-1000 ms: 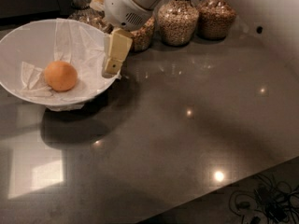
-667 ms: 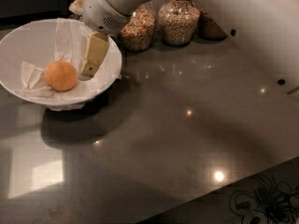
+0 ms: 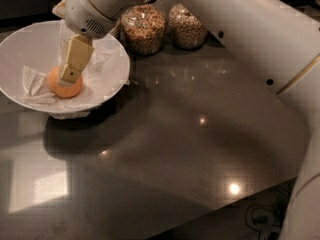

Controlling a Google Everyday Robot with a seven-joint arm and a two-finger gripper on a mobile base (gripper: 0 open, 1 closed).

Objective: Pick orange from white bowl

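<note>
Orange: small, round, matte; rests on crumpled paper inside wide white bowl, upper left of frame. Bowl upright on tabletop. Pincer inside bowl, over orange.

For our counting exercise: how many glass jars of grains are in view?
2. One jar stands just right of the white bowl; the other jar beside it, further right. The arm may hide more. The gripper is over the orange.

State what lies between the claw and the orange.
Nothing: in the camera view the claw is in the bowl, its tip overlapping the orange.
</note>
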